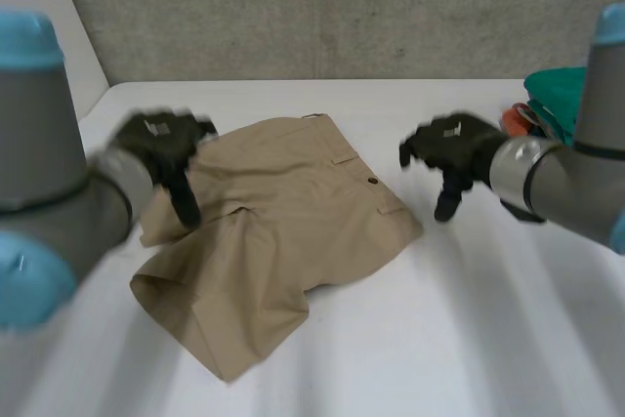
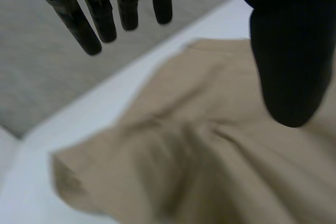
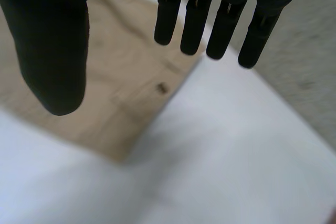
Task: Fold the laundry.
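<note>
Tan shorts [image 1: 283, 231] lie crumpled on the white table [image 1: 469, 319], with the waistband toward the far right and a button pocket [image 1: 372, 182] facing up. My left hand [image 1: 161, 148] hovers over the shorts' left edge with straight fingers and nothing in them; in the left wrist view the tan shorts [image 2: 210, 150] lie below its fingers [image 2: 100, 19] and thumb [image 2: 286, 56]. My right hand [image 1: 454, 155] hangs above the table just right of the waistband, open and empty. In the right wrist view the shorts' corner [image 3: 136, 108] with the button lies under its fingers [image 3: 210, 14].
A pile of teal and orange laundry [image 1: 547, 104] sits at the table's far right edge, behind my right arm. A grey wall [image 1: 322, 7] stands behind the table. Bare table stretches to the front and right of the shorts.
</note>
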